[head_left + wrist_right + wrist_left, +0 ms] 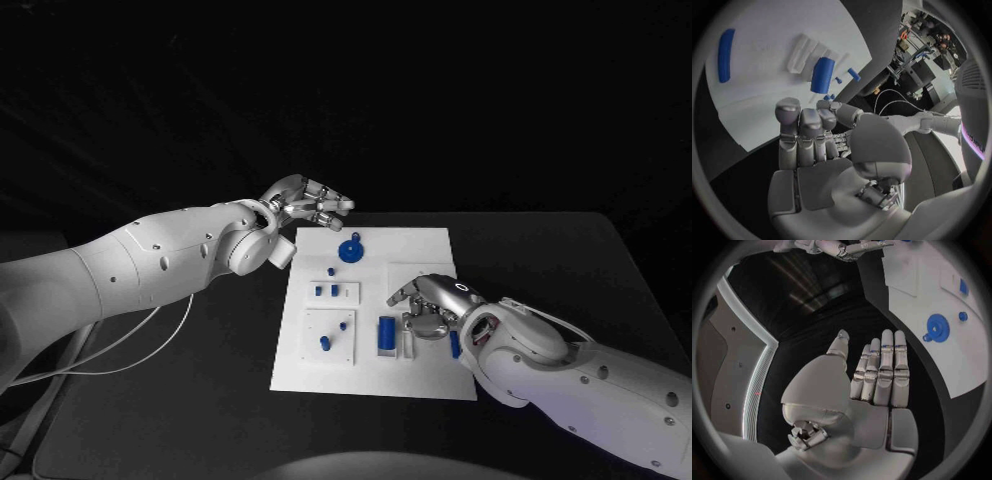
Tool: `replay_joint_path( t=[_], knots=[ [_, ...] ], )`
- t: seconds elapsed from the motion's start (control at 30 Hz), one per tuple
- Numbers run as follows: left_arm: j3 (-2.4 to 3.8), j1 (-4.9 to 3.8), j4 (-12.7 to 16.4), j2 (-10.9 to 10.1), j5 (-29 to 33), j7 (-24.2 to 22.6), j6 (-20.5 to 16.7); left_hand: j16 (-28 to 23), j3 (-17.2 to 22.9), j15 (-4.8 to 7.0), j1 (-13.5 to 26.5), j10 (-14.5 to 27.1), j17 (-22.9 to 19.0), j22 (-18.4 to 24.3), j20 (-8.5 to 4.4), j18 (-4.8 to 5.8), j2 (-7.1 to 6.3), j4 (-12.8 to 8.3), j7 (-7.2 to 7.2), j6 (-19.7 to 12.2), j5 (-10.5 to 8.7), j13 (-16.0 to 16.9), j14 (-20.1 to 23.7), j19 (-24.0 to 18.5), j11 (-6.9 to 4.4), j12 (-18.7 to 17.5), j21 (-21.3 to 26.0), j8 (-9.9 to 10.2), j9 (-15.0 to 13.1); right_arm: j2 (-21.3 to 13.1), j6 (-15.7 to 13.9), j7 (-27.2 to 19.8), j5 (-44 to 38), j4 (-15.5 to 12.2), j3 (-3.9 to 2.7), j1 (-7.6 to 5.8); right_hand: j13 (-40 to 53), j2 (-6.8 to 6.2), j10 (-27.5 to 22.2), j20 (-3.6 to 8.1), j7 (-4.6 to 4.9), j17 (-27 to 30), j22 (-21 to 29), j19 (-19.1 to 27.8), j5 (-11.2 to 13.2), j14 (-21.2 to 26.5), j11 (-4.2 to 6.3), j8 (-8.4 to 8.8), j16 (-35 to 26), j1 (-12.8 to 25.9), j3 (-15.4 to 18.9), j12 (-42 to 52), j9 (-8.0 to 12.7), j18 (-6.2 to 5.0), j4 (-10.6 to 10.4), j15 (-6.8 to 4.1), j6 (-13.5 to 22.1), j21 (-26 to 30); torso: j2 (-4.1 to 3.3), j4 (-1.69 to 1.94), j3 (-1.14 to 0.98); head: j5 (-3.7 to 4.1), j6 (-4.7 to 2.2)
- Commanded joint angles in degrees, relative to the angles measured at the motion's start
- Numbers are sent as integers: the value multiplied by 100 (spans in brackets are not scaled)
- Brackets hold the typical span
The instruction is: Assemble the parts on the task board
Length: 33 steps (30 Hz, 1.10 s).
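The white task board lies mid-table, the left hand spread empty off its far left corner, the right hand curled empty above the small, light, rigid blue block, best pinched across its sides.

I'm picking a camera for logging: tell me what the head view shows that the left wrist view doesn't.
Head view alone: a blue block on the task board, by the right hand, with small blue pegs nearby. Left wrist view alone: the left hand seen from its palm side, fingers straight and apart, holding nothing, over black table. Both: the two hands, the board and the round blue part.
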<state>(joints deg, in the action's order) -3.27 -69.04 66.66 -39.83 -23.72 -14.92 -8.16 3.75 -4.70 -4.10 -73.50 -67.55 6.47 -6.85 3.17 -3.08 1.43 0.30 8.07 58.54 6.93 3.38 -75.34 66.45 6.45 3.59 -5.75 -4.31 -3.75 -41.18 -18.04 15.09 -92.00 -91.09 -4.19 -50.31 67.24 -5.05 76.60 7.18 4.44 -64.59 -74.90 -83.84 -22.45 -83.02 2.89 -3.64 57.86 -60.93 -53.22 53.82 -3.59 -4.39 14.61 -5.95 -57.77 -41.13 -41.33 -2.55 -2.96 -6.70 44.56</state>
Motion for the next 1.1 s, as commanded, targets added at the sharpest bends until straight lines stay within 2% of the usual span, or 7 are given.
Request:
replay_joint_path(
  t=[0.03,0.4,0.7,0.8,0.9,1.0,1.1],
  knots=[
    [2,-1,3,10,-20,-40,85,-13,5,-19,47,38,6,5,29,4,-6,41,-3,-40,-25,8,21,1,-12,-20,-27,-3,-5,43,410,-51,-102,49,1,23,5,1,-34,34,-6,-7,-439,-72,29,-16,14,10,35,68,-53,22,3,-10,19,-38,-19,-29,-1,0,1,-3,7],
    [2,-1,-2,11,-20,-34,93,-13,4,-21,53,42,6,17,30,4,2,51,0,-48,-24,8,24,0,-10,-20,-32,-1,-4,152,829,-37,-106,167,29,73,20,68,-47,12,33,-24,-442,-47,66,-15,-35,7,56,155,-157,64,1,-22,93,-9,-155,-106,-1,-4,1,-11,31],
    [2,-1,-4,14,-20,-42,80,-13,12,-19,42,41,7,24,29,3,23,52,-1,-48,-22,8,22,0,-12,-20,-36,-4,-5,210,825,-51,-148,218,86,91,27,74,-53,-2,43,-35,-441,-40,79,-15,-47,12,70,163,-175,88,3,-41,107,2,-182,-121,0,-2,-1,-12,54],
    [2,-1,-4,11,-20,-40,80,-13,12,-19,42,41,7,24,29,3,23,52,-1,-48,-22,8,22,0,-12,-20,-36,-4,-5,223,645,-4,-250,246,106,99,4,29,-58,-8,46,-25,-433,-29,97,-14,-43,10,57,95,-91,76,2,-47,88,5,-142,-120,0,-4,0,-14,58],
    [2,-1,-5,8,-20,-37,79,-13,8,-21,38,48,6,33,29,3,30,45,3,-58,-18,7,25,-1,-8,-21,-41,2,-3,230,331,32,-332,281,117,104,-81,-118,-116,-18,85,14,-401,-24,195,-4,-67,14,-1,-40,143,-35,9,-64,3,12,149,-3,0,-7,1,-24,60],
    [2,-1,-7,10,-20,-35,80,-13,8,-21,38,48,6,33,29,3,30,45,3,-58,-18,7,25,-1,-8,-21,-41,2,-3,236,18,26,-368,313,122,107,-128,-271,-141,-41,120,46,-349,-39,345,-8,-71,31,-50,-151,616,-89,25,-66,-81,29,578,141,1,-9,1,-26,59],
    [2,-1,-9,13,-20,-34,84,-13,8,-21,38,48,6,33,29,3,30,45,3,-58,-18,7,25,-1,-8,-21,-41,2,-3,241,-229,-12,-385,342,125,109,-178,-380,-145,-57,123,81,-293,-82,448,-11,-65,43,-102,-467,1386,-131,37,-56,-121,31,904,318,-1,-4,1,-28,54]
  ],
)
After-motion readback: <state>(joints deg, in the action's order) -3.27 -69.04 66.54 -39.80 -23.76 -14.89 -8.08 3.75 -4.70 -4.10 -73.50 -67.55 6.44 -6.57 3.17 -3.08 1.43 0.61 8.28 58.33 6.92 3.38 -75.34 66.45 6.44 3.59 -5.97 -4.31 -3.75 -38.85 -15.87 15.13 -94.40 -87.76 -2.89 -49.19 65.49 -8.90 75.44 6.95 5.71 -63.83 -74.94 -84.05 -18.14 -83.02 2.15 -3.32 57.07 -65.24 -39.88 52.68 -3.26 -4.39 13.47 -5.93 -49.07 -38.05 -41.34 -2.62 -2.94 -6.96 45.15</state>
